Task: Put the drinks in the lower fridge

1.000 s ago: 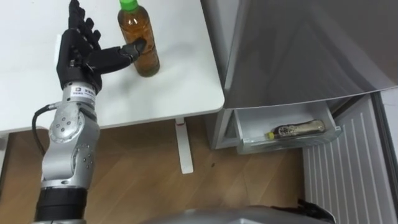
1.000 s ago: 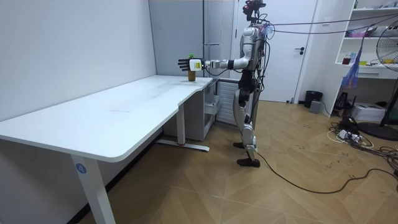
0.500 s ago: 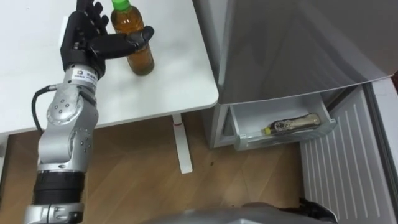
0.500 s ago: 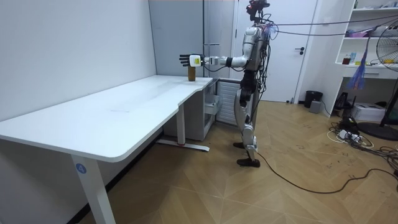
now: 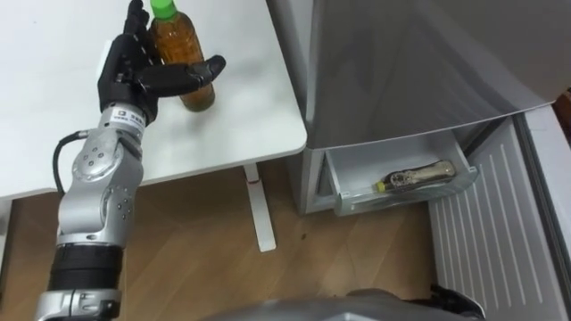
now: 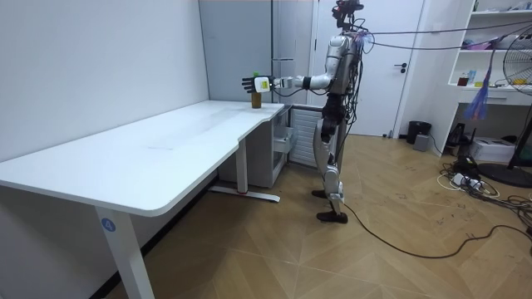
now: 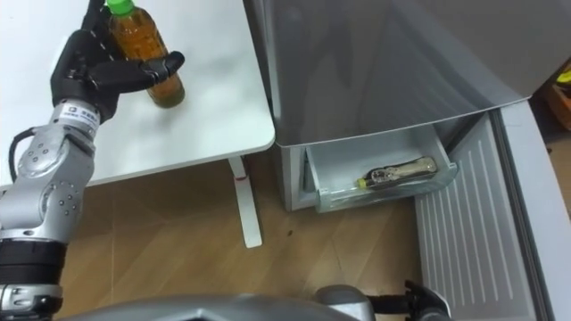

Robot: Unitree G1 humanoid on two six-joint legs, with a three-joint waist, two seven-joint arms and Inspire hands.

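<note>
At the far left, over the counter, the left robot hand is open around the bottle. Its thumb is lying across the amber front while its fingers are standing up behind, so the bottle is between them rather than gripped. The hand is around it at mid-body, below the green cap, which looks like a sensible place to hold for keeping it upright when lifted. The bottle is standing on the counter near the corner closest to the fridge, probably so that the carry is short.

Further right, the drawer at the foot of the fridge is hanging open, and a second bottle is lying on its side in it. That leaves room beside it and suggests the task is partly done. At the far right a white ribbed panel is showing, likely the lower door swung aside.

From the room view, the robot is standing at the counter's end beside the fridge, with its left arm stretched level toward the bottle.
</note>
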